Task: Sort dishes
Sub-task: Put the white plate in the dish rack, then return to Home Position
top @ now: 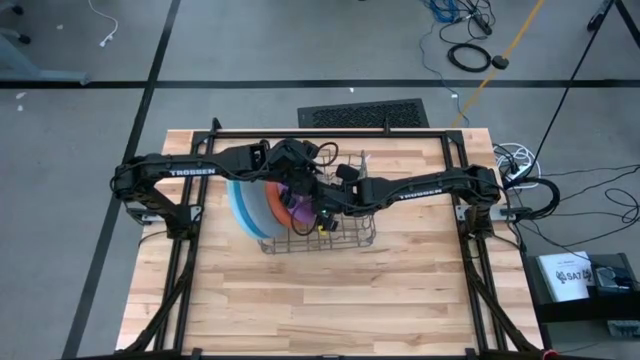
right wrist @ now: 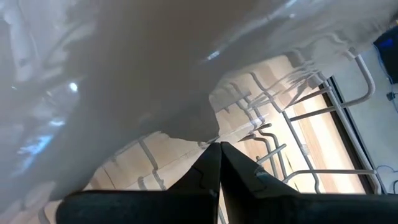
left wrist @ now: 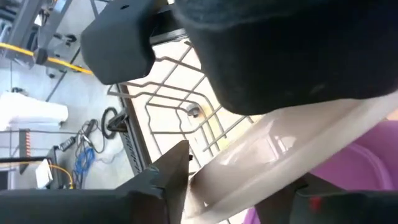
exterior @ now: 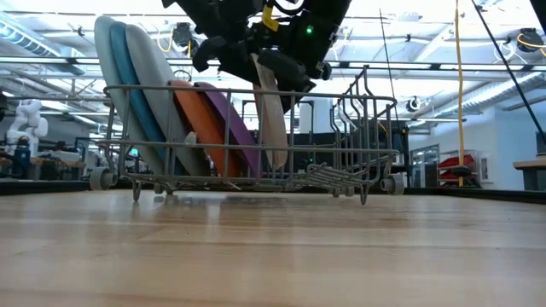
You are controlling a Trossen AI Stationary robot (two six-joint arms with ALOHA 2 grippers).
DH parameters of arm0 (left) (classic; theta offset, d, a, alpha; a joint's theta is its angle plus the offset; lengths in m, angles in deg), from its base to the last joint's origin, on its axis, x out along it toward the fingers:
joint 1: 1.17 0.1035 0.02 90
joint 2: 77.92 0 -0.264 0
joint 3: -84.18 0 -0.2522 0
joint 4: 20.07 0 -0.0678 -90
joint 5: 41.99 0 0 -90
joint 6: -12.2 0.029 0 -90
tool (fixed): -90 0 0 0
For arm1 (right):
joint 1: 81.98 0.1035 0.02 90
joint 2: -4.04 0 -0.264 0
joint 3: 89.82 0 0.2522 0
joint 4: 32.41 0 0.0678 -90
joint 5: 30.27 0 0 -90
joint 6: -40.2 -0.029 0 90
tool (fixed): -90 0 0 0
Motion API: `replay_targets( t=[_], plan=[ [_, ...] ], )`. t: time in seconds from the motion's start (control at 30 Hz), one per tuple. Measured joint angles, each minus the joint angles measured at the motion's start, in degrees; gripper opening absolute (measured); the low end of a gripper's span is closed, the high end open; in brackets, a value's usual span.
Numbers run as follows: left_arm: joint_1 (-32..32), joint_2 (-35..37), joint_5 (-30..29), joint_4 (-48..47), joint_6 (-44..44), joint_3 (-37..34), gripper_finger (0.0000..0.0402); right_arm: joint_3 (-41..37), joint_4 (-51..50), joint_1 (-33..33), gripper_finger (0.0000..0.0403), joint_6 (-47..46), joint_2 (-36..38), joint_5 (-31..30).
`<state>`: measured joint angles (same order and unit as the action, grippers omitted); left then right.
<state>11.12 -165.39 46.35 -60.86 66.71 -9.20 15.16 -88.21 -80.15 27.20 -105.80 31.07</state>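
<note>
A wire dish rack (top: 330, 240) stands mid-table. In it, on their rims, lean the pale blue (exterior: 104, 77), blue (exterior: 128, 85), grey (exterior: 166, 102), orange (exterior: 198, 124) and purple (exterior: 226, 119) plates. The pale grey plate (exterior: 271, 119) stands to the right of them in the rack. My left gripper (top: 300, 190) is above it, partly open around its upper rim. My right gripper (right wrist: 217, 163) is shut and sits close against the plate's face (right wrist: 124, 81). I cannot tell whether it touches. My left gripper has the pale grey plate's upper rim (left wrist: 249, 162) between its two fingers (left wrist: 168, 180). It comes from above, and the fingers lie across the rim. The plate stands nearly upright, and its lower part is down between the rack's wires (exterior: 273, 162).
The rack's right half (exterior: 358, 128) holds only wire prongs. Bare wooden tabletop (top: 330, 300) lies all around the rack. The two arms cross close together above the rack (top: 330, 190). Cables and floor lie beyond the table's far edge.
</note>
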Motion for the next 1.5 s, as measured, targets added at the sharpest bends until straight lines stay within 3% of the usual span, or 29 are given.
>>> replay_targets(
  t=[0.17,0.37,0.57,1.03,1.3,1.5],
  plan=[
    [-0.04,0.02,-0.93,-0.13,-0.64,0.06,0.0194,0.00,0.00,0.02,0.0000,-0.03,0.00,0.11],
    [-1.35,0.65,-7.82,-2.44,-0.53,0.11,0.0223,0.00,0.02,0.04,0.0000,-0.02,0.00,0.11],
    [-1.94,0.96,-9.35,-8.55,-1.74,0.09,0.0227,0.00,0.16,0.03,0.0000,0.05,0.00,0.03],
    [-4.50,4.11,-22.83,-12.61,0.12,0.00,0.0227,0.00,0.59,0.00,0.0000,0.17,0.00,-0.09],
    [-6.75,11.06,-31.25,-11.63,-1.35,0.00,0.0226,0.00,0.77,0.00,0.0000,0.03,0.00,-0.19],
    [-10.78,17.54,-32.51,-3.37,-7.00,-0.02,0.0226,0.00,1.64,0.47,0.0000,0.23,0.76,-1.31]
  ],
)
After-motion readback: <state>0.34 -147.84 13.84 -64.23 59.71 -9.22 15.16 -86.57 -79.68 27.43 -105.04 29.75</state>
